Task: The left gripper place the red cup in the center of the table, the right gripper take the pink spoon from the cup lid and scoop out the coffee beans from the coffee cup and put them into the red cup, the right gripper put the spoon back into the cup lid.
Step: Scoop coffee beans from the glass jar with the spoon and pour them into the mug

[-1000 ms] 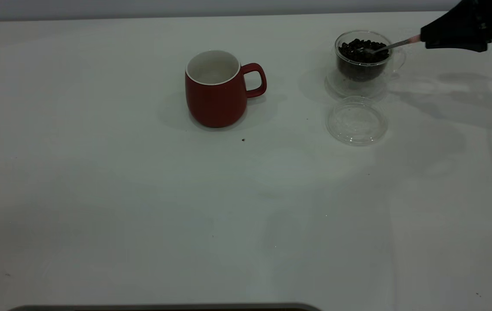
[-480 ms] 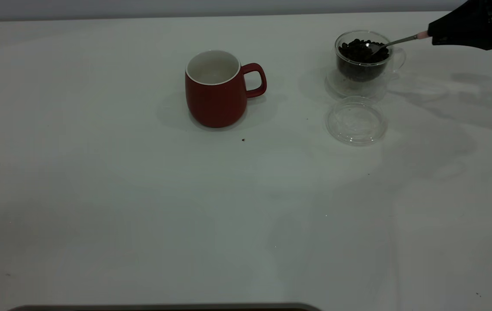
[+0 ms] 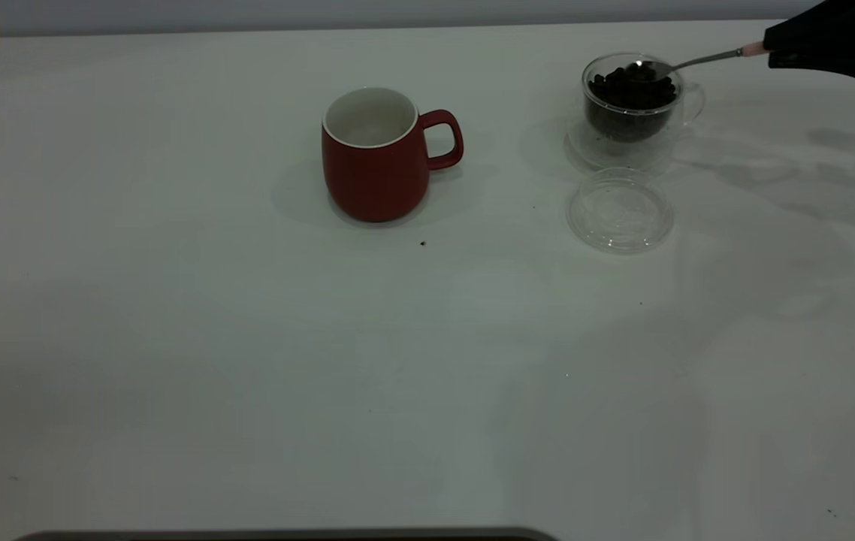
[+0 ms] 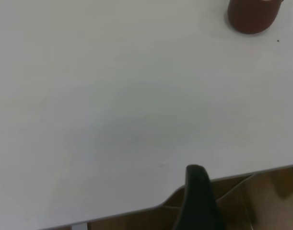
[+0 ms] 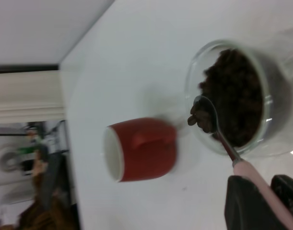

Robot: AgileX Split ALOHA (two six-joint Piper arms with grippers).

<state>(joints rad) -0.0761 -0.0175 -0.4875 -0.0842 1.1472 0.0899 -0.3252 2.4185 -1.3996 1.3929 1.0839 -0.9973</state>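
The red cup (image 3: 375, 154) stands upright near the middle of the table (image 3: 247, 376), handle to the right, inside white and bare. At the far right stands the coffee cup (image 3: 632, 105) full of coffee beans (image 3: 632, 89). My right gripper (image 3: 773, 46) is shut on the pink handle of the pink spoon (image 3: 698, 60). The spoon's bowl hovers at the glass rim. The right wrist view shows a few beans in the spoon (image 5: 204, 115), over the coffee cup (image 5: 268, 103), with the gripper (image 5: 266, 203) on the handle. The cup lid (image 3: 620, 209) lies bare in front. My left gripper (image 4: 199, 201) hangs parked beyond the table edge.
A tiny dark speck (image 3: 422, 243) lies just in front of the red cup. The left wrist view shows the red cup (image 4: 251, 17) far off and brown floor below the table edge (image 4: 136, 211). A dark strip (image 3: 285, 535) runs along the near edge.
My right gripper has drawn back to the right and risen a little. The spoon's bowl has come up out of the bean heap to the rim, carrying beans.
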